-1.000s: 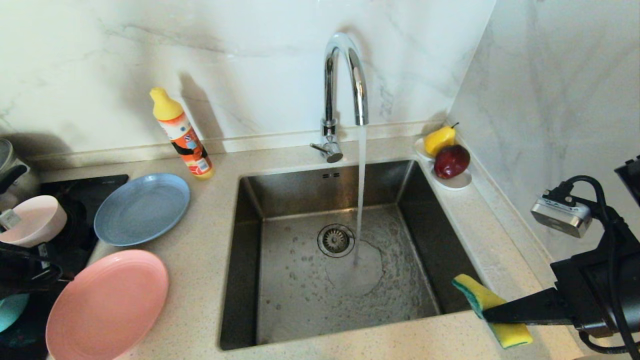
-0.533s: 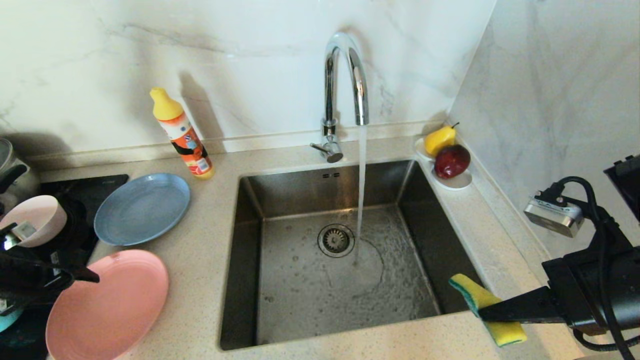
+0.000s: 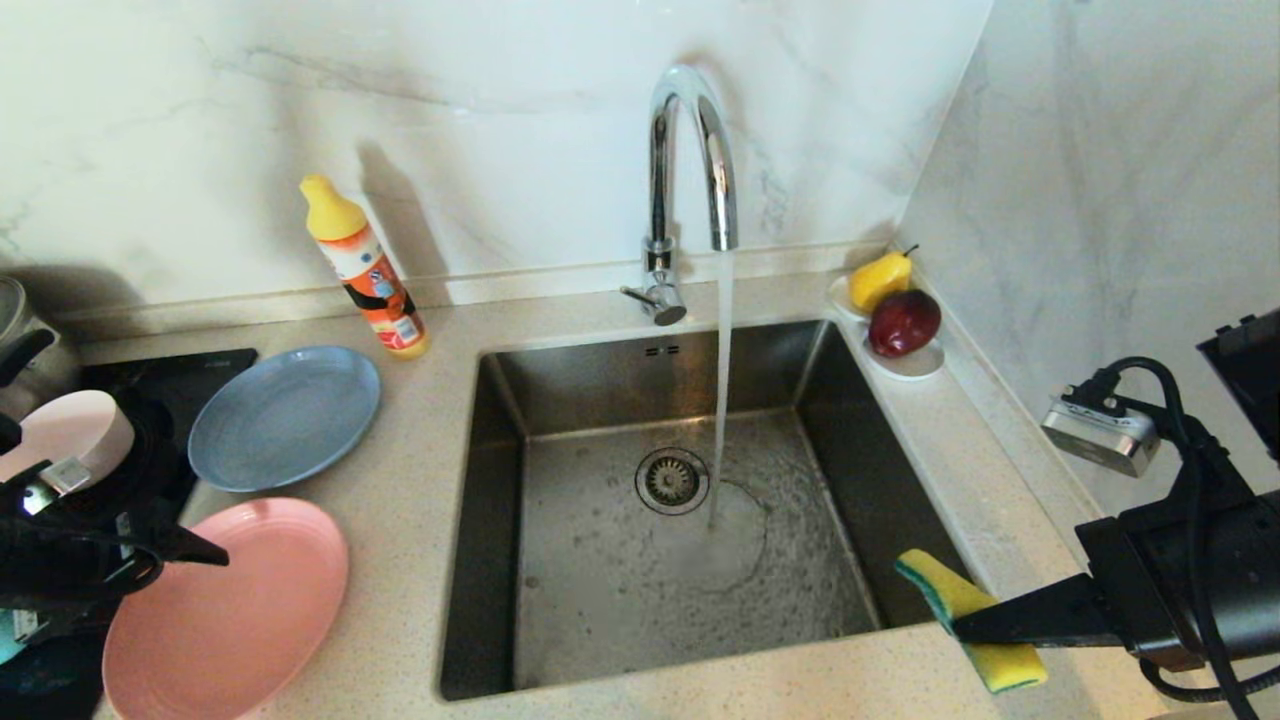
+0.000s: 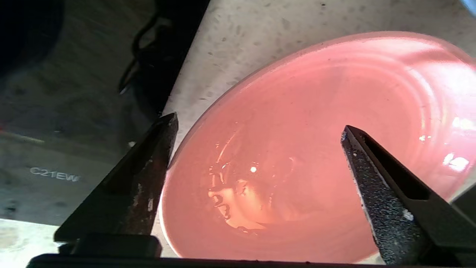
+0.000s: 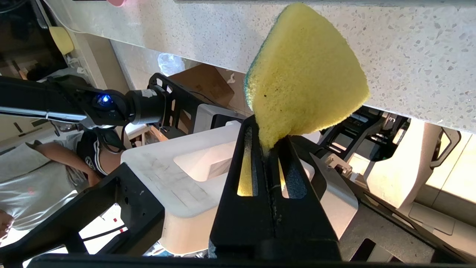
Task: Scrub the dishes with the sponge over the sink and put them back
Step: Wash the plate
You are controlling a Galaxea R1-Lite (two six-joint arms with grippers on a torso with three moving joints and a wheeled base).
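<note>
The pink plate [image 3: 240, 610] [image 4: 316, 130] lies flat on the counter at front left, wet in the middle. My left gripper [image 3: 170, 555] [image 4: 258, 123] hangs open just over its left part, jaws wide apart and holding nothing. Behind it are the grey-blue plate [image 3: 285, 415] and the pale pink bowl [image 3: 65, 435]; my left arm covers most of the teal bowl [image 3: 8, 635]. My right gripper [image 3: 965, 625] [image 5: 267, 141] is shut on the bent yellow-green sponge [image 3: 1010, 665] [image 5: 305, 74] at the front right corner of the sink [image 3: 600, 600].
Water runs from the chrome faucet [image 3: 690, 150] into the basin. An orange detergent bottle [image 3: 365, 270] stands behind the plates. A white fruit dish [image 3: 910, 368] with a pear and a red fruit sits at the back right. A black cooktop [image 3: 170, 375] and a pot [image 3: 20, 340] are at far left.
My left gripper has opened wide and swung out over the pink plate's left side, and the plate has shifted slightly right. The right gripper with the sponge has barely moved.
</note>
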